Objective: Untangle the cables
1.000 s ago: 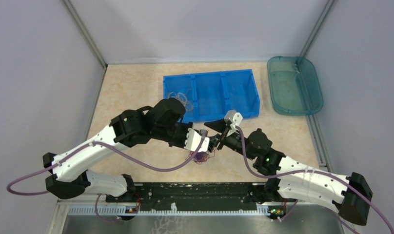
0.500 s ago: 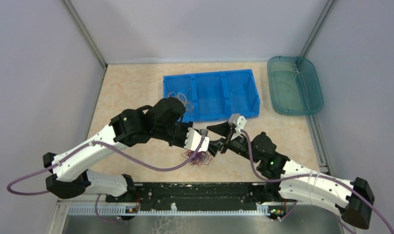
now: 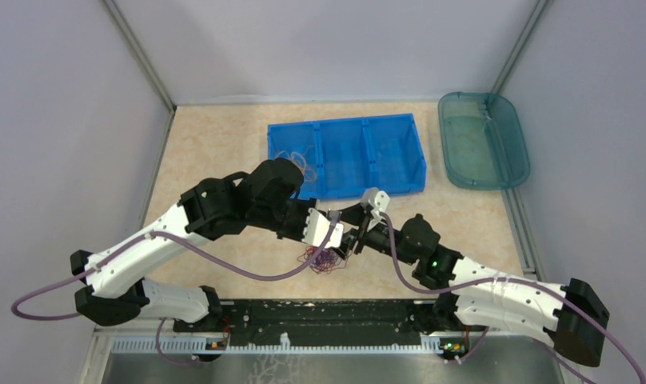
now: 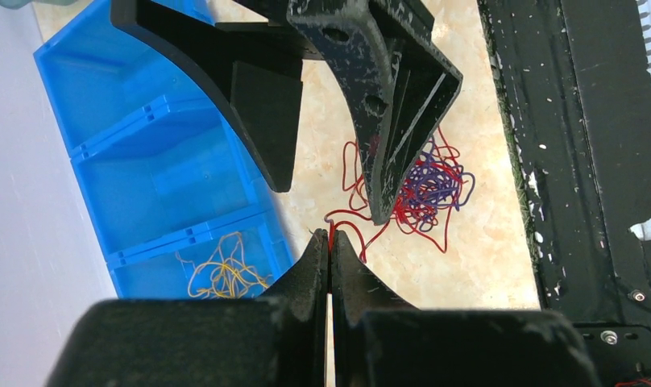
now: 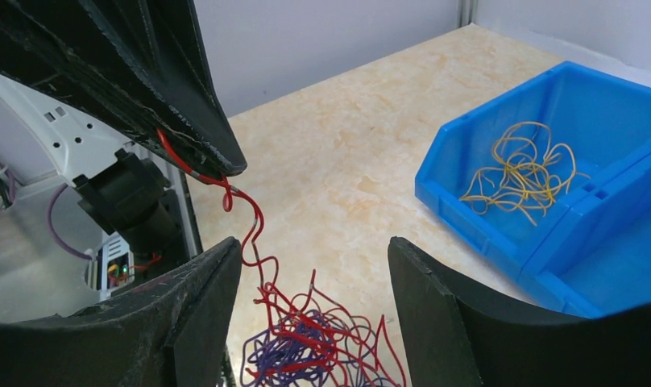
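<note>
- Two robot arms meet over the near middle of a beige table [image 3: 224,152], seen from above, with the wrist views looking along each pincer.
- The left pincer [image 4: 330,242] has its fingers pressed together, clamped on one end of a single red strand [image 5: 246,218]. It holds that strand up, likely so the strand can be drawn free of the rest.
- The cables [image 5: 314,355], a small knot of red and dark purple wire loops, appear to hang above the table just below and between the two pincers. The red strand runs down into the knot.
- The right pincer [image 5: 313,250] has its jaws wide apart and holds nothing. It hangs over the knot with the red strand passing between its fingers, probably placed to close on the bunch and anchor it while the left pincer pulls.
- Behind them stands a blue bin [image 3: 396,156] with three compartments. Its left compartment holds loose yellow cables [image 5: 520,173], which looks like sorting by colour; the other two look bare.
- Compared with a second ago, the right arm has moved slightly lower. The left arm has barely moved, and the knot now looks a little more spread out.
</note>
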{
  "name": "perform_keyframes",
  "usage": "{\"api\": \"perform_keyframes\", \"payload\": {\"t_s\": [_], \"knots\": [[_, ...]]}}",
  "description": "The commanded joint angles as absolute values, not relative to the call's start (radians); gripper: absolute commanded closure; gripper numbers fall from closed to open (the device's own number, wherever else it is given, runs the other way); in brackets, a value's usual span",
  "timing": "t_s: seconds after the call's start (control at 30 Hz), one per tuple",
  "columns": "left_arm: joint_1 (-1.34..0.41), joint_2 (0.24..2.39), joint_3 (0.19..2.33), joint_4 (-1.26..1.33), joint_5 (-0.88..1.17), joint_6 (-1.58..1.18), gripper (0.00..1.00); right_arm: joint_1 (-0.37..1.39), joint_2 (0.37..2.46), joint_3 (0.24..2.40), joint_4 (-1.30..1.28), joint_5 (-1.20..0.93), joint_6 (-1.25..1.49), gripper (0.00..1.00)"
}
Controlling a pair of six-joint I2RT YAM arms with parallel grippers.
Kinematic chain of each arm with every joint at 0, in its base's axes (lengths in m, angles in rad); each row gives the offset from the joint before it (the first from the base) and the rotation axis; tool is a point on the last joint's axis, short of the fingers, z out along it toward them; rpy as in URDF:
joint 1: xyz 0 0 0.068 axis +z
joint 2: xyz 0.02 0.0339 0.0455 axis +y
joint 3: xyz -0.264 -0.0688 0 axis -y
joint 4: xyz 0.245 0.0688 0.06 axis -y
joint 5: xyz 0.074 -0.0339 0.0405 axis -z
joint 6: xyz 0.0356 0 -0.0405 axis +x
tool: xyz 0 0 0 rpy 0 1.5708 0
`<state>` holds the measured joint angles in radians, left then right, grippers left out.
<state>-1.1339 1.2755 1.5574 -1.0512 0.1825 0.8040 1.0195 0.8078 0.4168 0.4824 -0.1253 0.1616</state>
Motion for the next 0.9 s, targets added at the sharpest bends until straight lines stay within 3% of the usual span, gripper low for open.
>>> {"api": "perform_keyframes", "payload": {"t_s": [0.0, 0.6, 0.87], "knots": [[-1.13, 1.278, 1.592, -1.058, 0.179, 0.805, 1.0, 1.032, 0.839, 0.457, 0.584, -0.092, 0.172, 0.32], [-1.13, 1.308, 1.668, -1.11, 0.24, 0.774, 1.0, 1.064, 0.967, 0.487, 0.716, 0.12, 0.16, 0.36], [-1.131, 1.404, 1.932, -1.227, 0.374, 0.708, 1.0, 1.093, 1.04, 0.504, 0.756, 0.159, 0.13, 0.4]]}}
